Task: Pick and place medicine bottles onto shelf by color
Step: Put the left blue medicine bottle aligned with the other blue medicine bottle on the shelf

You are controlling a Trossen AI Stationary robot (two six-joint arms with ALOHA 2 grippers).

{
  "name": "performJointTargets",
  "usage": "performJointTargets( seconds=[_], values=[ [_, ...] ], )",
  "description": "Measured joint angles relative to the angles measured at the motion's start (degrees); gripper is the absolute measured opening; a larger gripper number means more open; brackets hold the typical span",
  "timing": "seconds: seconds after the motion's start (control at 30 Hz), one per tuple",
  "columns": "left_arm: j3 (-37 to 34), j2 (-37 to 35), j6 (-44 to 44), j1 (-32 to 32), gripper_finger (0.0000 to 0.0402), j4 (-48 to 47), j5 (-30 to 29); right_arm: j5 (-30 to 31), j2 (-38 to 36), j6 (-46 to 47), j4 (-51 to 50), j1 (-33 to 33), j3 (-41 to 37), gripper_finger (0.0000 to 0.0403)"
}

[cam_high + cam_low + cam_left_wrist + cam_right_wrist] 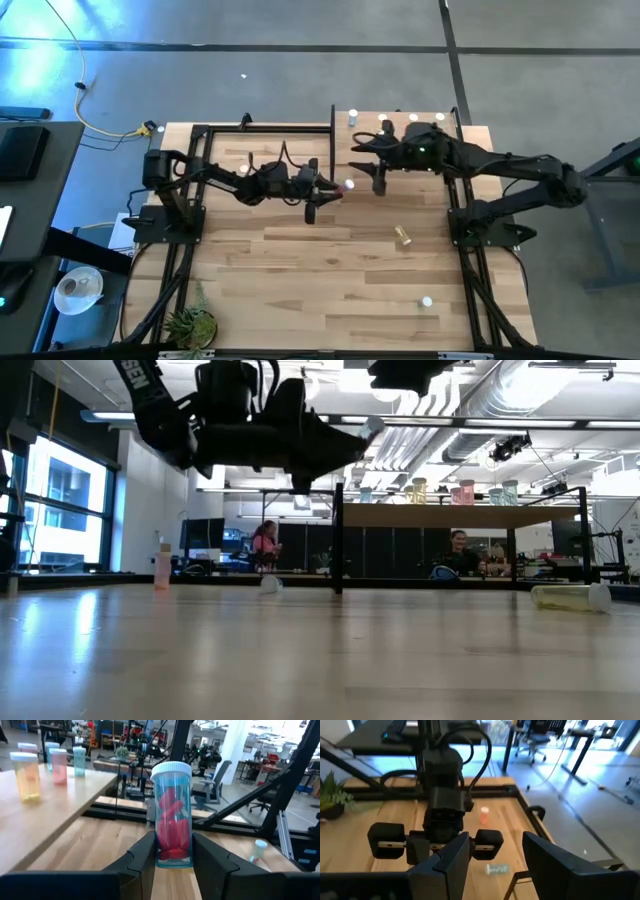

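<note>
Left gripper hangs above the table centre, its two dark fingers pinching an upright blue bottle with a white cap and red contents. Only the left wrist view shows that grip clearly; from above the bottle is just a pale dot at the fingertips.

Right gripper sits just beside it at about 2 o'clock, near the shelf's front edge, its fingers spread apart with nothing between them. The right wrist view looks straight onto the left arm's wrist, a sight no other camera gives.

The shelf lies at 1 o'clock on the table. Bottles stand along its far edge in the high view; the left wrist view shows their colours: a yellow bottle, a pink bottle and a teal bottle. The low view shows the same row on top of the raised board.

Loose on the table are a yellow bottle lying on its side at 4 o'clock and a small bottle at 5 o'clock. The low view adds a pink bottle standing upright on the far side. A black shelf upright stands between the left gripper and the board. Two people sit in the room behind.
</note>
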Motion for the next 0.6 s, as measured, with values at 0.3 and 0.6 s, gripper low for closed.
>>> performJointTargets(
  seconds=[0.3,0.6],
  values=[
    [0.0,0.11,1.11,0.7,0.0103,0.01,-0.26,-0.26,6.21,-2.46,-10.83,0.0,7.69,0.0177],
    [0.0,0.11,3.61,0.74,0.0103,2.97,-0.29,-9.77,7.39,-1.91,-20.51,-1.85,11.79,0.0177]
  ],
)
